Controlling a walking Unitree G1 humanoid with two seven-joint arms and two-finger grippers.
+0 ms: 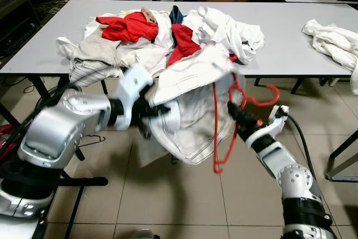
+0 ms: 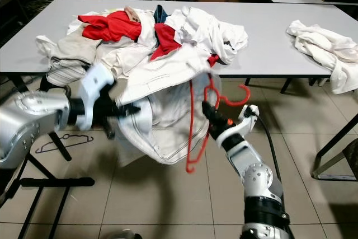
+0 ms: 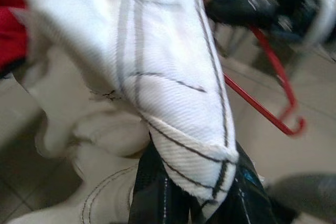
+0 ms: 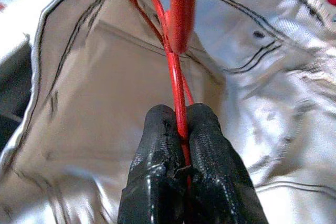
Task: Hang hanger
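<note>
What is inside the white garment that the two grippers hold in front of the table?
The red hanger reaches into the white garment, pinched by the right gripper. The left gripper clamps the garment's hem. How far in the hanger goes is covered by cloth.

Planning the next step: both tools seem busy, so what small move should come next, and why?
Probably ease the right tool forward, sliding the red hanger deeper into the white garment. That tool pinches the hanger wire, the left tool grips the hem, and much of the hanger is outside the cloth.
</note>
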